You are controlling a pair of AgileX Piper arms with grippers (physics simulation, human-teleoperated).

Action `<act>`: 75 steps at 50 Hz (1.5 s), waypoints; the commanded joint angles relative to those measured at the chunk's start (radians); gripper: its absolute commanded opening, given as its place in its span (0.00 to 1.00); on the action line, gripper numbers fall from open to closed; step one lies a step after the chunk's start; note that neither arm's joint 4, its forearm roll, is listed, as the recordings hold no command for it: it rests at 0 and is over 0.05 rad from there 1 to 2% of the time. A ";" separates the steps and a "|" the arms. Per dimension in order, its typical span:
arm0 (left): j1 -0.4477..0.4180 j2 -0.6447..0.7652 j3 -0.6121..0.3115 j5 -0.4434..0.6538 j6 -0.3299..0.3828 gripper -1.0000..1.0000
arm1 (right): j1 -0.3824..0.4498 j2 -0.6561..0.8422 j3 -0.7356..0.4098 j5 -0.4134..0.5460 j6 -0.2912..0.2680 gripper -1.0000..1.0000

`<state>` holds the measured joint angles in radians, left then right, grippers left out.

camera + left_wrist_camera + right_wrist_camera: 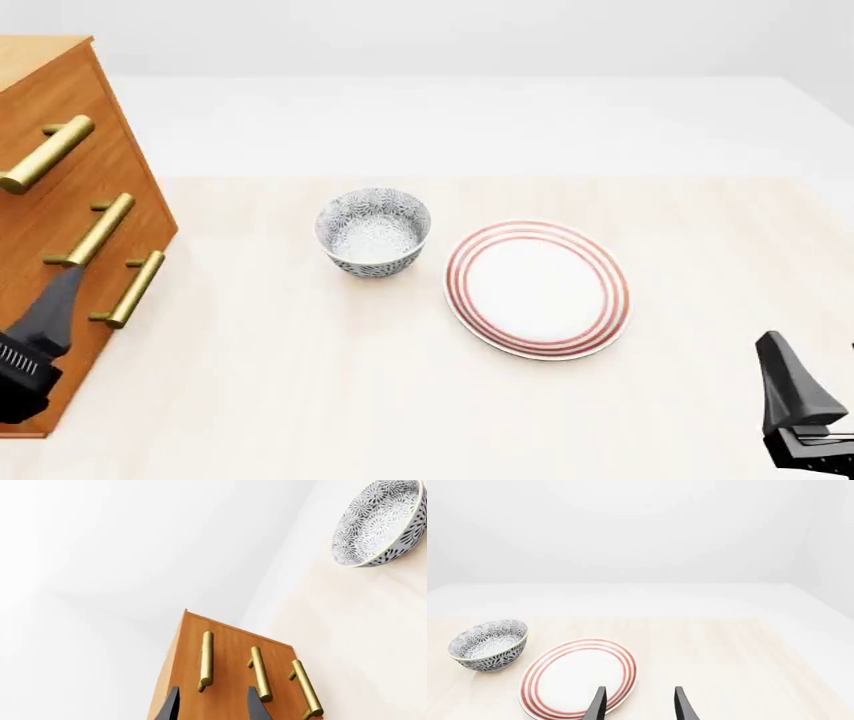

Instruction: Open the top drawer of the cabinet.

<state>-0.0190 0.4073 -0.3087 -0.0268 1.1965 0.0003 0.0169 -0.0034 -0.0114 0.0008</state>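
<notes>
Wooden cabinet [67,200] at table's 9 o'clock, top drawer [47,130] apparently unopened; left gripper [212,705], jaws parted and empty, faces the handles, none grasped, right gripper [639,705] idle, parted, so grasp and pull remain.

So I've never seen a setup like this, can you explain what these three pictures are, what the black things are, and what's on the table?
These are simulator renders of a two-armed robot at a table. The front view looks down over the table from the arms' side. The black shapes are its grippers: the left gripper near the wooden cabinet, the right gripper low at the right. The other two pictures come from cameras just behind each gripper. The left one faces the cabinet's three brass handles; the top drawer looks closed. On the table sit a patterned bowl and a red-ringed plate. Both grippers are open and hold nothing.
</notes>
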 commanded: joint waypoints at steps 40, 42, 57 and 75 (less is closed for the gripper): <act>0.069 0.339 0.001 -0.332 0.164 1.00 | 0.000 0.000 0.000 0.000 0.000 1.00; 0.075 0.344 0.001 -0.341 0.166 1.00 | 0.000 0.000 0.000 0.000 0.000 1.00; 0.115 0.373 -0.035 -0.342 0.166 1.00 | 0.000 0.000 0.000 0.000 0.000 1.00; 0.131 0.504 -0.080 -0.411 0.173 1.00 | 0.000 0.000 0.000 0.000 0.000 1.00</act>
<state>0.1021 0.8469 -0.3714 -0.3987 1.3637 0.0003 0.0169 -0.0034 -0.0114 0.0008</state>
